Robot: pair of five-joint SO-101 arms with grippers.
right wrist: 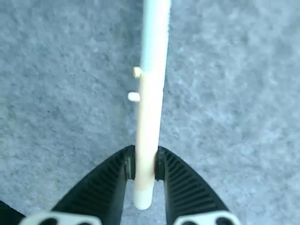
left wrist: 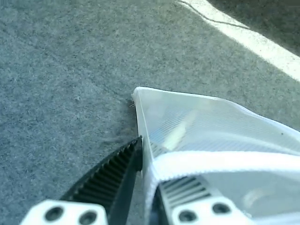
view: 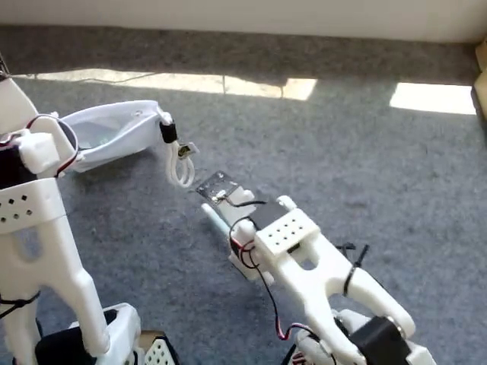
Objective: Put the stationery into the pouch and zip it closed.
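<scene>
A white see-through pouch [view: 114, 131] hangs above the grey carpet at the left, its mouth facing up. A black zip tab [view: 168, 132] and a white loop [view: 181, 169] hang at its right end. My left gripper [left wrist: 146, 174] is shut on the pouch's [left wrist: 211, 126] edge, with the rim pinched between the black fingers [left wrist: 117, 171]. In the middle of the floor my right gripper [right wrist: 144, 165] is shut on a slim pen [right wrist: 152, 65], pale blue at the far end and cream at the held end. This pen [view: 218, 222] sits low, just to the right of the loop.
Grey carpet [view: 365, 160] covers the floor, with bright sun patches [view: 434, 97] along the back by a pale wall. A wooden edge [view: 481, 76] shows at the far right. The left arm's white base [view: 46, 251] stands at the near left.
</scene>
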